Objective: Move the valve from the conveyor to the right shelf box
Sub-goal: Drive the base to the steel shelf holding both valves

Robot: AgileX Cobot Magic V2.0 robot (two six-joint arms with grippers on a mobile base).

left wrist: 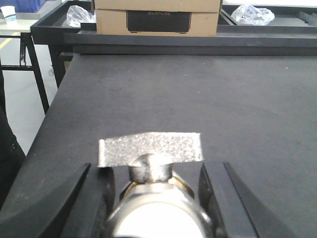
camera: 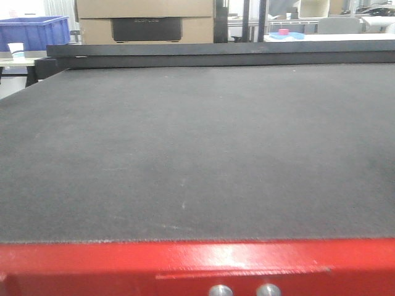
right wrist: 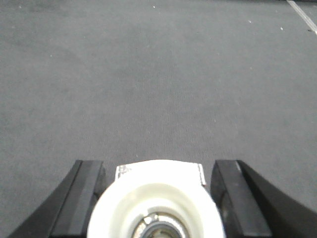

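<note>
Both loaded — left jaws clenched on the valve (left wrist: 152, 186), right jaws on a white-rimmed fitting (right wrist: 154, 191); a smooth round body could twist loose over the conveyor (camera: 197, 154).

Left gripper (left wrist: 155, 173) gripping silver-handled valve (left wrist: 148, 149), dark conveyor (left wrist: 198, 99) beneath, cardboard box (left wrist: 109, 22) beyond

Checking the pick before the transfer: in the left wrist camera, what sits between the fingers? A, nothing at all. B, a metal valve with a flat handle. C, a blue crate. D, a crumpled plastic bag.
B: a silvery metal valve with a flat handle fills the gap between the left fingers, with the dark conveyor behind it.
</note>
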